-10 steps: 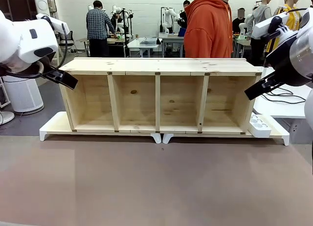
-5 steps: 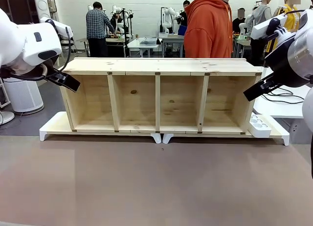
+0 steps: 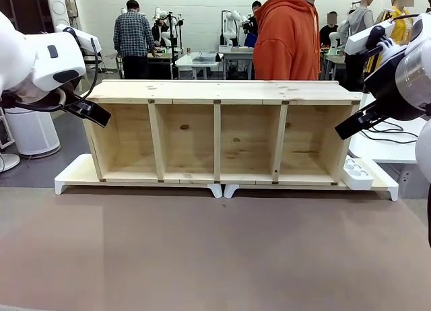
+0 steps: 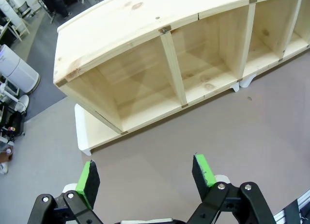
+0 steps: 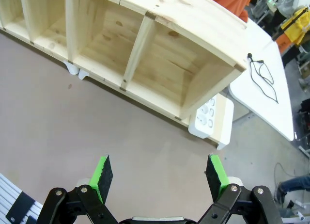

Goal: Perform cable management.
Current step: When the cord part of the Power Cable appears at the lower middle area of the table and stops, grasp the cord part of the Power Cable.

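Observation:
A thin black cable (image 5: 264, 76) lies in loose loops on the white side table (image 5: 271, 112) to the right of the wooden shelf (image 5: 160, 64); in the front view the cable (image 3: 389, 134) shows past the right arm (image 3: 407, 82). I cannot make out its plug end. My right gripper (image 5: 160, 173) hovers open and empty over the brown tabletop (image 5: 72, 127), well short of the shelf. My left gripper (image 4: 145, 178) is also open and empty, above the tabletop near the shelf's left end (image 4: 92, 88). The left arm (image 3: 40, 62) hangs at the left.
The long shelf (image 3: 219, 90) has several bare compartments and rests on white feet (image 3: 73, 173). A white power strip (image 3: 357, 174) leans at its right end. A person in an orange hoodie (image 3: 286, 38) stands behind it. The brown tabletop (image 3: 215, 250) lies in front.
The left arm barely moved. The right arm barely moved. Both grippers stayed open.

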`<state>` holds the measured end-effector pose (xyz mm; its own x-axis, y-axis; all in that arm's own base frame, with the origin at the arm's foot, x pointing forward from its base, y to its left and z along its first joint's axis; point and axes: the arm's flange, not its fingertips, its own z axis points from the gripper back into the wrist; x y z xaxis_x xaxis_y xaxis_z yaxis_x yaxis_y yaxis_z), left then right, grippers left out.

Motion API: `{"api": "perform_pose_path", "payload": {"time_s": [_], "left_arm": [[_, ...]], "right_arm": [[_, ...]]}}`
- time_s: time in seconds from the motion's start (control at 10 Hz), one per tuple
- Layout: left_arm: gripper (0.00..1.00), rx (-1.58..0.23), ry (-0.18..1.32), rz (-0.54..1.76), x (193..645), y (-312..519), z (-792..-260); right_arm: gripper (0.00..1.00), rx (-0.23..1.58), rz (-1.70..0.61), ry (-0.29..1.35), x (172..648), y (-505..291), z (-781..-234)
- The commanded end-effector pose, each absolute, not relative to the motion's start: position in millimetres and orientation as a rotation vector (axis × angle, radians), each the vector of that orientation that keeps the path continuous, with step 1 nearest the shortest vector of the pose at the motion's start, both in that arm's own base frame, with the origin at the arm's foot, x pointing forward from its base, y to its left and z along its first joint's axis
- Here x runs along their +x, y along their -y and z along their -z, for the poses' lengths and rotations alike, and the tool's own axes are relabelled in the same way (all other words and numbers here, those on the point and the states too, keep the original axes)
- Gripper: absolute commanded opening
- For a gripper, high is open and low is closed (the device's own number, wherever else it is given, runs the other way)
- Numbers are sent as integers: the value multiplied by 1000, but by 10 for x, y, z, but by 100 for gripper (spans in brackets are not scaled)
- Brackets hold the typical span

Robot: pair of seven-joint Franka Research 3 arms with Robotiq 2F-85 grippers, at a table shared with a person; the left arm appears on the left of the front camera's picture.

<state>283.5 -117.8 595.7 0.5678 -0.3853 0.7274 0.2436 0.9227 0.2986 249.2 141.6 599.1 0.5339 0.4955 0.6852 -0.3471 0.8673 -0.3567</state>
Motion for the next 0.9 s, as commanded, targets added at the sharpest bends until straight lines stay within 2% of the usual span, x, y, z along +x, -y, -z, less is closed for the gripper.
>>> {"api": "perform_pose_path", "payload": {"time_s": [0.0,0.8], "left_arm": [[100,172,906,376,2858,1198,-5954],[100,172,906,376,2858,1198,-5954]], "right_arm": [[100,-186,-515,880,2524,-1429,-5982],[100,-186,-515,880,2524,-1429,-5982]]}}
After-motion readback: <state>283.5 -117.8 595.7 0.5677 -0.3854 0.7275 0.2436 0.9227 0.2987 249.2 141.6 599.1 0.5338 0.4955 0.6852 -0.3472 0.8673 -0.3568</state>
